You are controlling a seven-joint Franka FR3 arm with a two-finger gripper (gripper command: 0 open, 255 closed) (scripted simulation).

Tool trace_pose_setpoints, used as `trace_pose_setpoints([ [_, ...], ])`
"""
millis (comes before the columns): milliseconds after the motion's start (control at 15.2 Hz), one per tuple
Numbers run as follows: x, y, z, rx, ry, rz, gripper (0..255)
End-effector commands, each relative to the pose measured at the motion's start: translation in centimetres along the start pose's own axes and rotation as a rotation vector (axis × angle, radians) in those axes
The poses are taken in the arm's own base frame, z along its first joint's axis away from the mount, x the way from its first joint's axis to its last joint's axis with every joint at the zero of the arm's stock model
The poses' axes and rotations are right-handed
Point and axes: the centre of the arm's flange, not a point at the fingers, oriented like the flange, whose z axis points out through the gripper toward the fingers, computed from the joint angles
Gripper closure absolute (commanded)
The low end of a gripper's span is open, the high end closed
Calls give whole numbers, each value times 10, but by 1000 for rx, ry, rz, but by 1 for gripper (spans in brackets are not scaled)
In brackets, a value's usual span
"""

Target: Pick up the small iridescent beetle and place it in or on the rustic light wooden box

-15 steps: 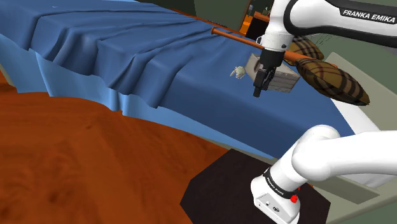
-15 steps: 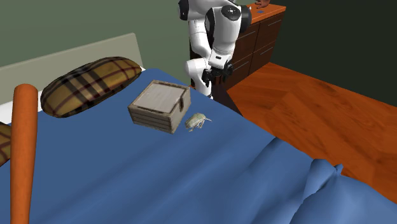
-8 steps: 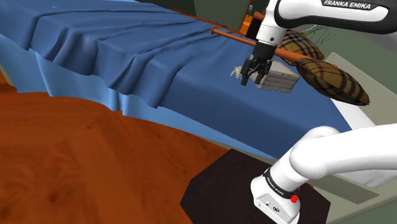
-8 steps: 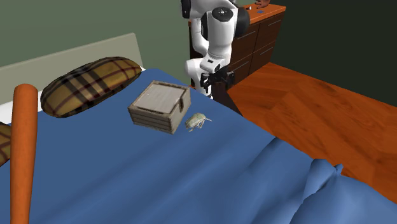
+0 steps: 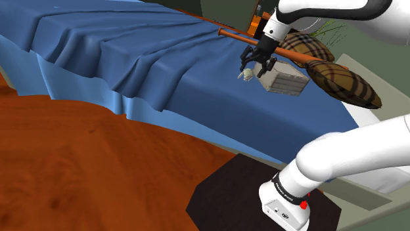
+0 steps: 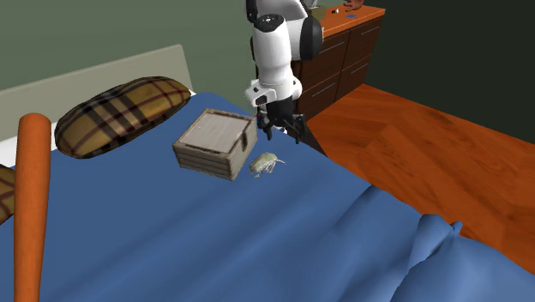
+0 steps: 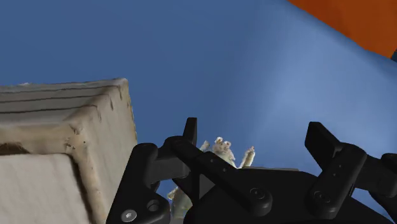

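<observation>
Blue bed sheet (image 5: 164,72) carries a beetle (image 5: 248,75) that looks light and spindly; your claw (image 5: 256,67) hangs spread above it, so pinch the body, not legs.

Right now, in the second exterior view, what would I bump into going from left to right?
Orange pole, plaid pillow, box, beetle, dresser.

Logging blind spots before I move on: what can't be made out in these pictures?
Wrist view: most of the beetle is hidden behind the gripper.
Wrist view: the box is cut off by the picture's edge.
Shoulder view: the beetle's markings are too small to read.
</observation>
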Motion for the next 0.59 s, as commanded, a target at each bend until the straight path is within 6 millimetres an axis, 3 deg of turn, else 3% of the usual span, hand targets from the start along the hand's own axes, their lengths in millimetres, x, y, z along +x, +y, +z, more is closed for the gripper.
trace_pose_setpoints([
  [0,22,16,-4,35,39,124,0],
  [264,54,48,-12,104,111,360,0],
  [528,59,50,3,110,118,382,0],
])
